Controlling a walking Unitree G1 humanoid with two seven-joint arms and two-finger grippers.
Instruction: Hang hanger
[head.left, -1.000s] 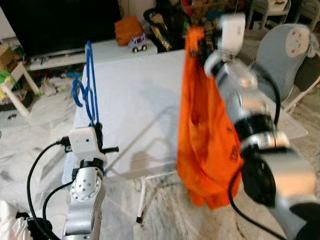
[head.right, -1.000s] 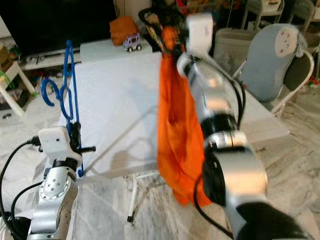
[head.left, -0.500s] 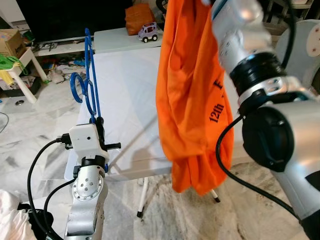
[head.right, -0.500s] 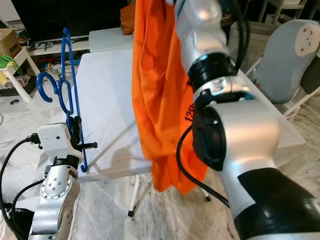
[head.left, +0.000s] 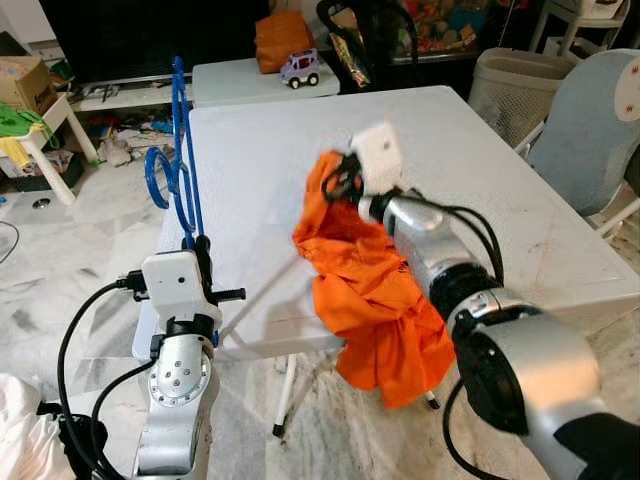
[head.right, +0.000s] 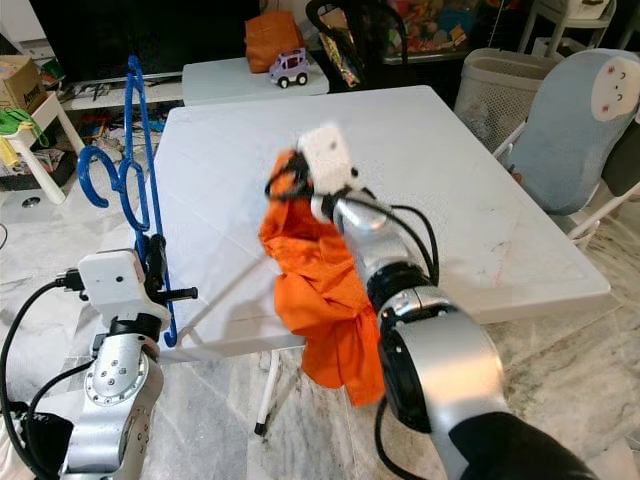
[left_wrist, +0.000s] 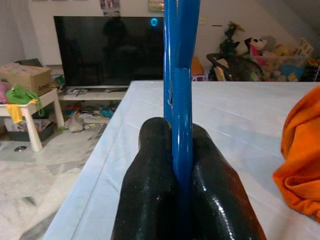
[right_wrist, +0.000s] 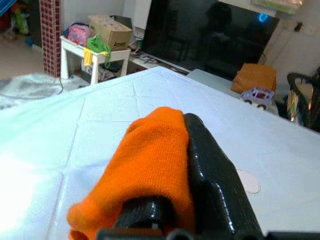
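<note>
A blue hanger stands upright beside the left edge of the white table, hook out to the left. My left gripper is shut on its lower part; the left wrist view has the blue bar pinched between both black fingers. An orange shirt lies bunched on the table's front part and hangs over its front edge. My right gripper is shut on the shirt's upper end, low over the table. In the right wrist view, orange cloth is pressed against one black finger.
A grey chair stands at the table's right side, with a laundry basket behind it. A toy car and an orange bag sit on a smaller table at the back. A small white stool and clutter are far left.
My right arm has come down from high up, bringing the orange shirt onto the table, where it now drapes over the front edge. The left gripper and hanger have stayed put.
</note>
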